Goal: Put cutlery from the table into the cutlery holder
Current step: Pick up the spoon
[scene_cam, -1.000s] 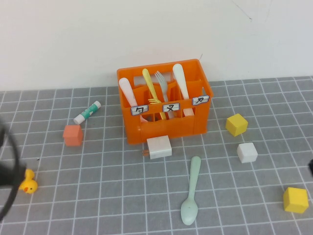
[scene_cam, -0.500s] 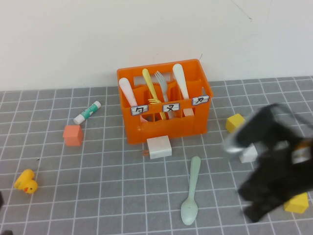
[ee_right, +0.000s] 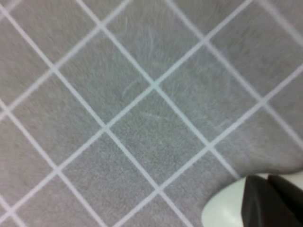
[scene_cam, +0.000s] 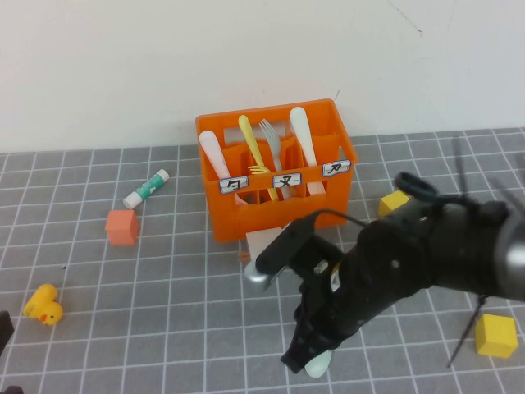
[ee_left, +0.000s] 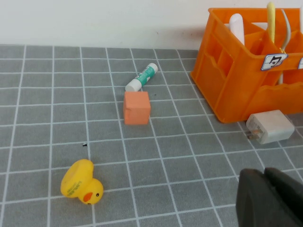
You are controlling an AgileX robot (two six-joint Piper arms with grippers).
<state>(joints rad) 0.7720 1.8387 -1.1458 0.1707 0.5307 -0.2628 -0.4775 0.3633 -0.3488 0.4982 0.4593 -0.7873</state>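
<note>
The orange cutlery holder stands at the back middle of the table. The yellow fork and the grey fork stand in its middle compartments, between two white spoons. The mint-green spoon lies in front of it; only its bowl shows under my right arm. My right gripper is low over that bowl, with its jaws together; in the right wrist view the gripper overlaps the bowl. My left gripper is shut and empty at the near left, by the yellow duck.
A white charger lies against the holder's front. An orange cube, a glue stick and a yellow duck are on the left. Yellow cubes are on the right.
My right arm has swung in from the right and come down over the mint-green spoon, covering its handle and the white cube. The cutlery in the holder has not moved.
</note>
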